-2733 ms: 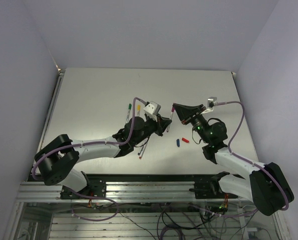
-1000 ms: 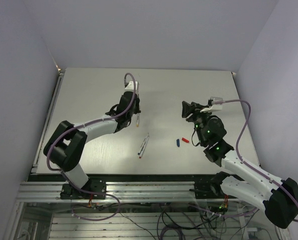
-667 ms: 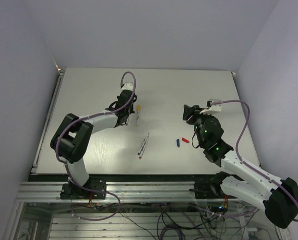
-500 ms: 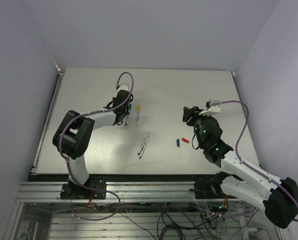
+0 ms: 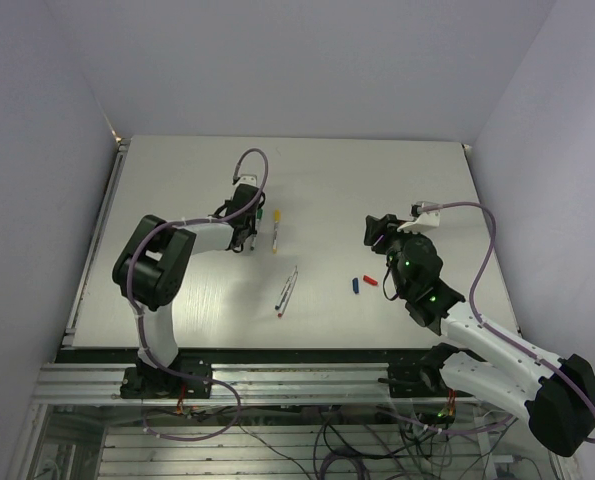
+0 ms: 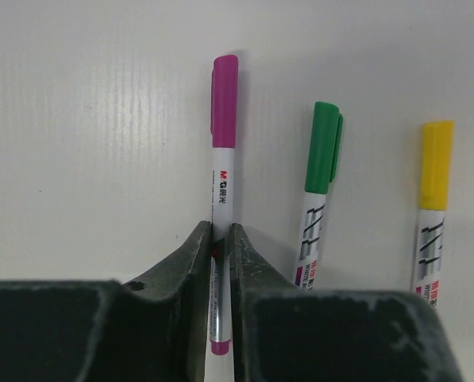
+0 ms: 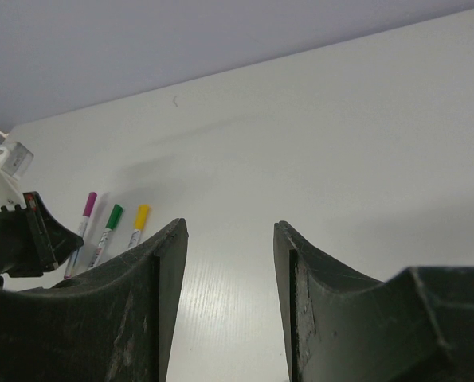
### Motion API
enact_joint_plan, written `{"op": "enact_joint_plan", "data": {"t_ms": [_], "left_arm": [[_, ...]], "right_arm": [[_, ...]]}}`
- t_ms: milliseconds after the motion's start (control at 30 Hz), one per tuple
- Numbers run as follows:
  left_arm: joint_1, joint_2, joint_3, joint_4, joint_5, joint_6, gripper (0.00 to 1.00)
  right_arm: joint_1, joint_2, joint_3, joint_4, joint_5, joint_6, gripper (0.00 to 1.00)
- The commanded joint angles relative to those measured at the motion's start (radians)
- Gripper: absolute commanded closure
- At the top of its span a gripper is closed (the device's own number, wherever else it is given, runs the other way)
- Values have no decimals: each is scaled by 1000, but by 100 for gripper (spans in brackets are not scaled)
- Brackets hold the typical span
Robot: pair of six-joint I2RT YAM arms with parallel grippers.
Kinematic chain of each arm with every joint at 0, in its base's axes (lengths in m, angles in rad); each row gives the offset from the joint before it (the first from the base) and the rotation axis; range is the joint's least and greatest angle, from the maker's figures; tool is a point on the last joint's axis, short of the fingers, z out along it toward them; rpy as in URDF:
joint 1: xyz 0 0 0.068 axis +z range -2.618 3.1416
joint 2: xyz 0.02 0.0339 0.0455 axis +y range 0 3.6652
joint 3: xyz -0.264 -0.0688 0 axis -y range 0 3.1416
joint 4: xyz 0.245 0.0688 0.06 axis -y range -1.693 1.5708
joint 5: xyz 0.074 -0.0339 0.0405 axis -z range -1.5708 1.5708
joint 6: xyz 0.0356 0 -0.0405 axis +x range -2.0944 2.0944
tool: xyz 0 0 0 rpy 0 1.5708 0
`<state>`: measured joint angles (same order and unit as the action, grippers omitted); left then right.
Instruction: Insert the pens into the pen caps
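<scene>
The left tool [image 6: 221, 232] pinches the purple pen [image 6: 223, 179] lying on the surface [image 6: 85, 119]. Open gently, lift straight up, and don't bump the green pen [image 6: 319, 187]. The right tool [image 7: 229, 232] is apart.

Both arms bolted at the near edge of the table [image 5: 397, 170] are smooth white shells between chunky black joints, and the left arm [image 5: 199, 236] and right arm [image 5: 485, 338] each carry a looping purple cable [image 5: 489, 250]. Small green lights [image 5: 409, 263] glow on the right arm's black joints, and a little white block [image 5: 424, 210] sits at its wrist. The left gripper [image 6: 218, 231] and right gripper [image 7: 229, 225] have matt black, tapering fingers with a grainy, scuffed surface.
</scene>
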<state>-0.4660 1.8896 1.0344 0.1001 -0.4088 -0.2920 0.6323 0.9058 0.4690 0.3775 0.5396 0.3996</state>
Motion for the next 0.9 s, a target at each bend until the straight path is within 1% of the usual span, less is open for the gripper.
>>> {"op": "enact_joint_plan", "data": {"t_ms": [0, 167, 267, 433, 667, 867], "left_arm": [[7, 33, 34, -9, 24, -2, 78], [7, 33, 33, -6, 18, -15, 66], [7, 20, 33, -14, 4, -19, 61], [7, -32, 29, -11, 1, -12, 60], [6, -156, 5, -8, 9, -13, 59], [3, -257, -48, -29, 73, -26, 59]], "right_arm": [[1, -2, -11, -1, 10, 6, 53], [0, -1, -14, -2, 8, 7, 53], [1, -3, -15, 1, 4, 7, 53], [0, -1, -15, 4, 0, 7, 53], [1, 3, -11, 3, 3, 6, 53], [-1, 10, -6, -35, 30, 28, 53]]}}
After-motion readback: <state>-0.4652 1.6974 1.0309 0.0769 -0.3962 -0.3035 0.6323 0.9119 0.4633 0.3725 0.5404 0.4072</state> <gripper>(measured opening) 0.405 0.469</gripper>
